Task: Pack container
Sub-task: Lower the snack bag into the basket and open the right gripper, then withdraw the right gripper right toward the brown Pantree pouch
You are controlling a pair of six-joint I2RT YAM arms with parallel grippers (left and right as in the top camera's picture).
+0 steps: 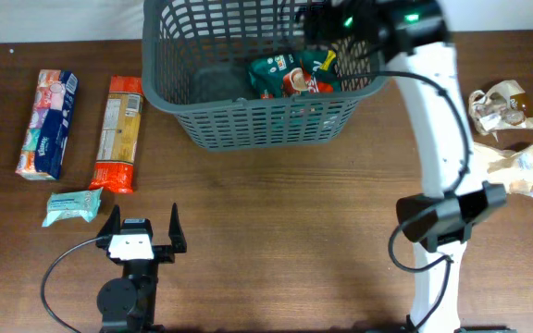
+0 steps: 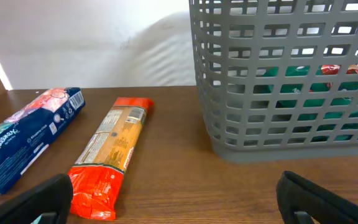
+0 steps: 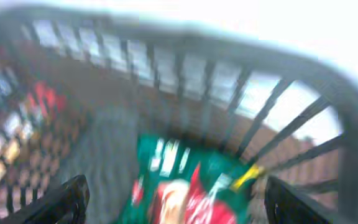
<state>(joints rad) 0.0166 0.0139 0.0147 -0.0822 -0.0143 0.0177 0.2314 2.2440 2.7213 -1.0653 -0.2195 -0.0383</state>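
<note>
The container [image 1: 257, 120] is parked at the far middle of the counter [image 1: 294, 231], long axis running left to right, open top facing up. The right jaws are hung over its far right corner, spread wide with nothing pinched. A green snack bag [image 3: 185, 186] can be seen lying on the basket floor below the gap between them, though that view is pretty blurry. The left jaws are down at the near left, also spread wide and empty, pointed toward the far side, with the basket well apart to their far right. It's dark grey plastic, rectangular, with lattice-slotted walls and a solid rim. A tissue pack [image 1: 47, 125] and an orange pasta packet [image 1: 118, 134] are laid out left of it.
</note>
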